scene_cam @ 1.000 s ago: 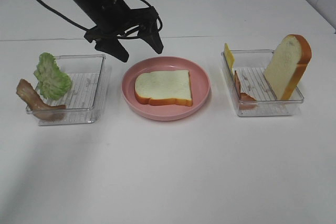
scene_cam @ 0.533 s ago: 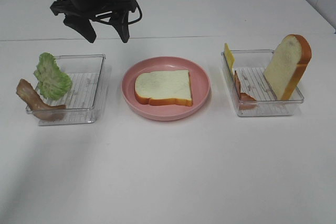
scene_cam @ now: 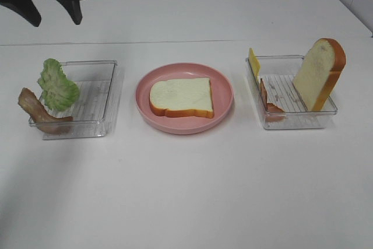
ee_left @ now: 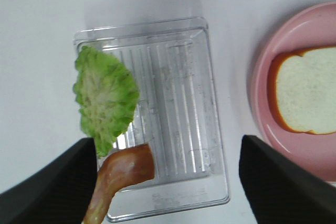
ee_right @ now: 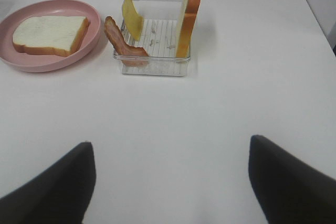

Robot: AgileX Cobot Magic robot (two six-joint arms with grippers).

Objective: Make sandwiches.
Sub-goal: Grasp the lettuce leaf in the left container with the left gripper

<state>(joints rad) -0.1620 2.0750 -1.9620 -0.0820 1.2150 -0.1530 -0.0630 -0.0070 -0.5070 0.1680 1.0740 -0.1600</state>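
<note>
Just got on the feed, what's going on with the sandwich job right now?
One bread slice lies flat on the pink plate, with nothing stacked on it yet. The left gripper hovers open and empty above the left tray, where the lettuce and a bacon strip sit. The right gripper is open and empty too, short of the right tray with the cheese slice, a second bacon strip and the second bread slice propped up.

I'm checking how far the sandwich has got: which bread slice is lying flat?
The bread slice on the pink plate lies flat; the other slice stands on edge in the right-hand clear tray.
</note>
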